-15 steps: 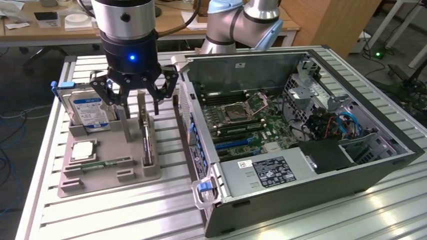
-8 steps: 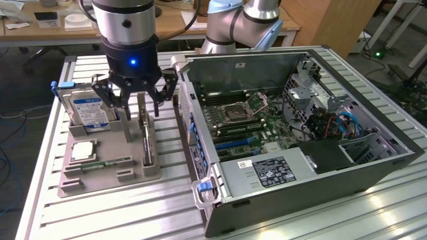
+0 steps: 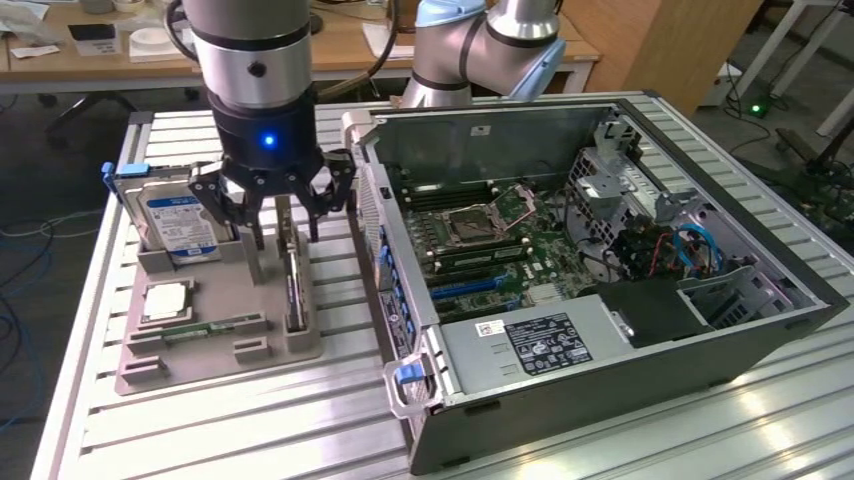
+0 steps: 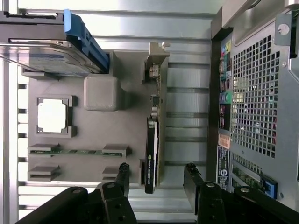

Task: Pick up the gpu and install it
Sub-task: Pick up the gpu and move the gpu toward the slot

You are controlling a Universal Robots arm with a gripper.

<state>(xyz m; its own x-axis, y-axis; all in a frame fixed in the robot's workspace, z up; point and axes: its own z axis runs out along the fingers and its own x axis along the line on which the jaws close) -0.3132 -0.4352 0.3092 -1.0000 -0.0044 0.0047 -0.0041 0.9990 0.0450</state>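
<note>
Gpu [image 4: 152, 140] upright on edge in grey holder [image 4: 93, 135] slot, lower edge hidden; green print on card unreadable. Gripper [image 3: 274, 232] fingers spread, flanking card, gaps both sides. Hard drive [image 3: 180, 222] label illegible.

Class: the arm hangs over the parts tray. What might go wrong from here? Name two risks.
1. The gpu stands on edge, thin, in the grey tray; the open pincer might close unevenly and tip it.
2. The hard drive stands close by; the wide pincer may clip it.
</note>
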